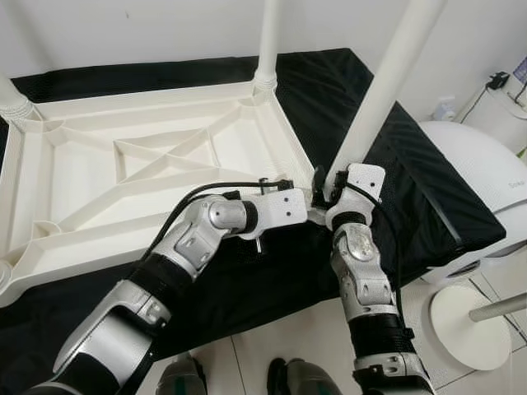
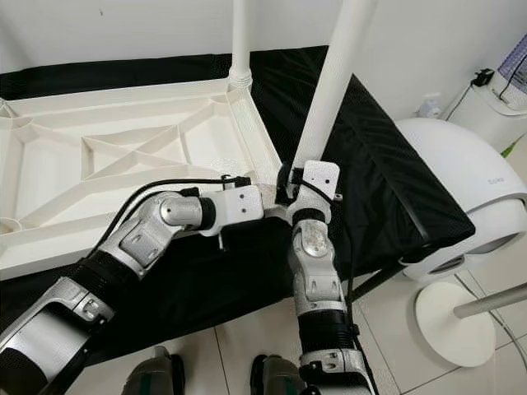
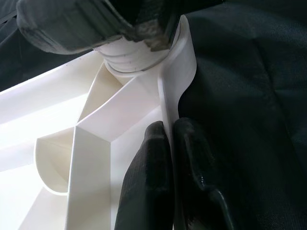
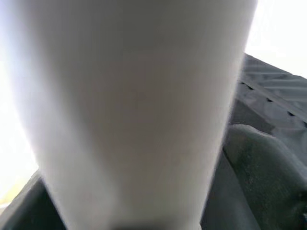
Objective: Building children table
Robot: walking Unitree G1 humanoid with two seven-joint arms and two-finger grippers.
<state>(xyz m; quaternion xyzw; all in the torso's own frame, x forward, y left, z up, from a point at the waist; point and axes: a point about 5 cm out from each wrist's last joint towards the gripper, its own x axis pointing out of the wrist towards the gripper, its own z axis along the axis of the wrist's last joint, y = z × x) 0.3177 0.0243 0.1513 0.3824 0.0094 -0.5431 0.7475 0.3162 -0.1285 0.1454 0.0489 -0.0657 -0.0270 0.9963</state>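
A white plastic tabletop (image 1: 123,164) lay upside down on a black cloth (image 1: 395,156), its ribbed underside facing up. At its far left corner a white leg (image 1: 10,100) stood in its socket, cut off by the edge of the head view. A second leg (image 1: 268,41) stood upright at the far right corner.

The left gripper (image 3: 170,158) reached across to the near right corner of the tabletop. In the left wrist view its two black fingers (image 3: 148,182) were pinched on the thin side wall of the tabletop, one finger inside the wall and one outside, just below the corner socket (image 3: 127,62).

At that same corner a third leg (image 1: 387,82) leaned to the right, its lower end meeting the socket. The right gripper (image 1: 323,186) was at the base of this leg, and the right wrist view showed the leg (image 4: 129,110) close up and blurred against the fingers. Whether those fingers were clamped on the leg could not be told.

To the right, off the cloth, stood a white rounded appliance (image 1: 486,181) and a white round stand base (image 1: 469,325) on the tiled floor (image 1: 305,329).
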